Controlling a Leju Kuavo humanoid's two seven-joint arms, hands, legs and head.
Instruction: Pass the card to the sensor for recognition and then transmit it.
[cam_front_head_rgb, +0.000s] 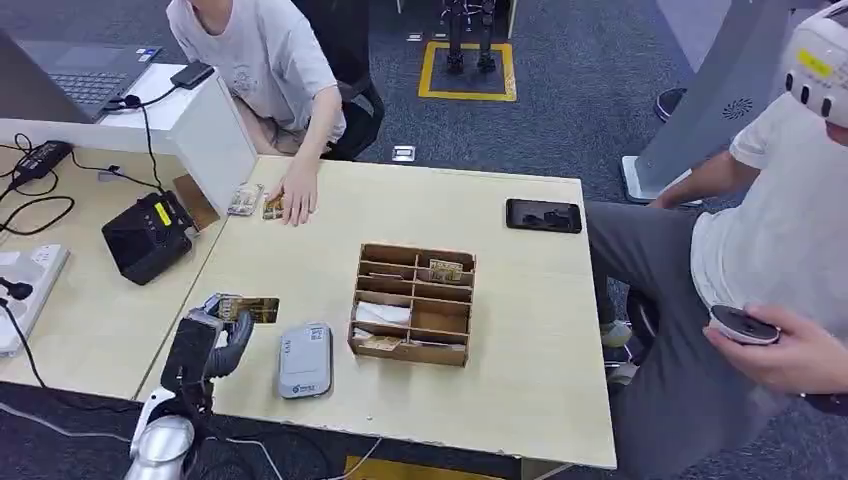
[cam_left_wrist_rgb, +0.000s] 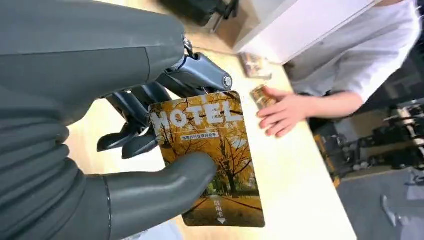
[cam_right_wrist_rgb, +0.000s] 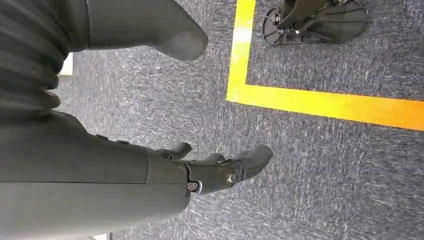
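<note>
The robot's left hand (cam_front_head_rgb: 213, 340) pinches a yellow hotel key card (cam_left_wrist_rgb: 210, 155) between thumb and fingers above the table's (cam_front_head_rgb: 520, 330) near left corner, just beside the grey card reader (cam_front_head_rgb: 305, 360), while its right hand (cam_right_wrist_rgb: 200, 165) hangs open and empty over carpet.
</note>
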